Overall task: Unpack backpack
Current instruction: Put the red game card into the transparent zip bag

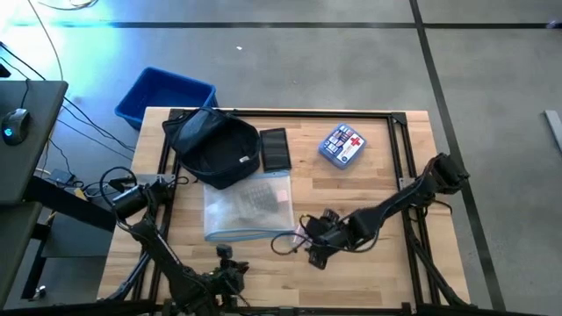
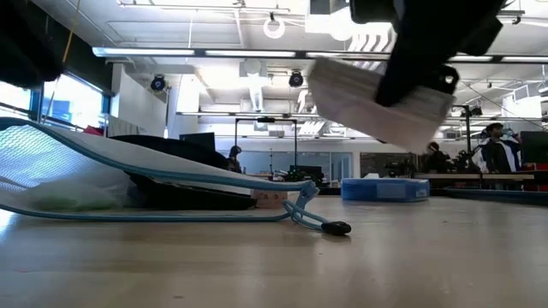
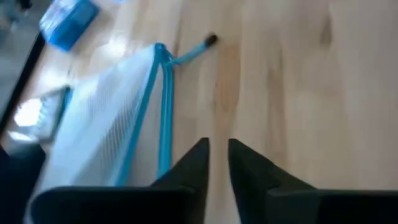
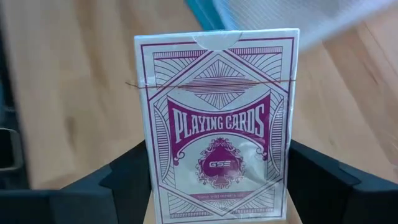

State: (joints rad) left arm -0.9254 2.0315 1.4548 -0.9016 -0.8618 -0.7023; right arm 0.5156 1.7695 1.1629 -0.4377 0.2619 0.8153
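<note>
Backpack is lying slumped at the table's 11 o'clock, dark soft fabric, mouth gaping. Judging it light and floppy; it will likely fold under a pinch, so the rim near the zipper or the seam by the white label looks like the best hold.

Mesh pouch is sitting at centre, just toward 6 o'clock from the backpack, blue zipper pull trailing toward 4 o'clock. First-aid pouch is resting at 1 o'clock, well apart. Black case is lying just beside the backpack, on its 3 o'clock side.

Right gripper is hovering at 5 o'clock, clamped on a card deck. Left gripper is moving at 7 o'clock, fingers slightly apart, holding nothing.
</note>
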